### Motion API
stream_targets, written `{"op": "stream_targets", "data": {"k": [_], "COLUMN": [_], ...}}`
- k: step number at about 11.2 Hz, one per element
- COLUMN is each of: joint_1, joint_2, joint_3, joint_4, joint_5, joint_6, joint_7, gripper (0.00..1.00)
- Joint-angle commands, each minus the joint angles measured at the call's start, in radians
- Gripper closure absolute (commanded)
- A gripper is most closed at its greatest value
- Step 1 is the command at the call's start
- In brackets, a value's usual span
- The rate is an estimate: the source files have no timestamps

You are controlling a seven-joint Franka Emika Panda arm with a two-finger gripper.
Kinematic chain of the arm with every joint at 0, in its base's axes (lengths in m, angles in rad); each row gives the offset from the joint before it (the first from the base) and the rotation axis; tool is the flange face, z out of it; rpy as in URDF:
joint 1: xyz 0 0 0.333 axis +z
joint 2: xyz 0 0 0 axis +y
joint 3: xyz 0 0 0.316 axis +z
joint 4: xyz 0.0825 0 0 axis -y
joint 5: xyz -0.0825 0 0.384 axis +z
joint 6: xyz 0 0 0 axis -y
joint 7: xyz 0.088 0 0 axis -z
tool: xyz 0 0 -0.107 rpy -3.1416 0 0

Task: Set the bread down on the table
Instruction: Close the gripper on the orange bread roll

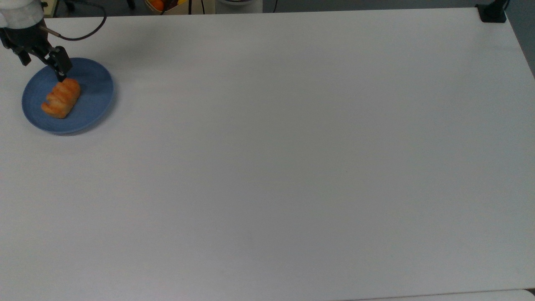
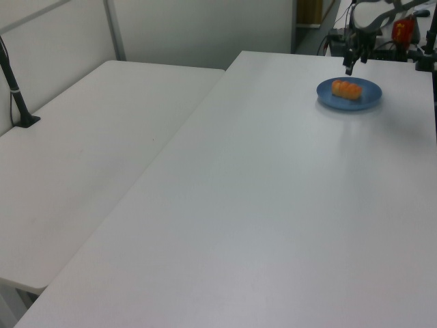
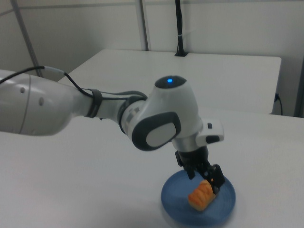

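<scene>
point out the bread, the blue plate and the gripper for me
bread (image 1: 61, 98), top view, middle of its ridged top
blue plate (image 1: 94, 94), top view, bare part on the top view's right of the bread
gripper (image 1: 43, 69), top view, midway between its fingertips

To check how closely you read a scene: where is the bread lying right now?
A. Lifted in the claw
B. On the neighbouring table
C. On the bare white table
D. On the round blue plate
D: the bread lies on the blue plate, with the claw above the plate's edge, not gripping the bread.
</scene>
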Motion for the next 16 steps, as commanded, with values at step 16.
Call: {"op": "stream_targets", "data": {"k": [16], "joint_1": [0.007], "joint_2": [0.132], "joint_3": [0.012], "joint_4": [-0.01], "joint_5": [0.056], "joint_6": [0.155], "joint_7": [-0.005], "gripper": [0.12]}}
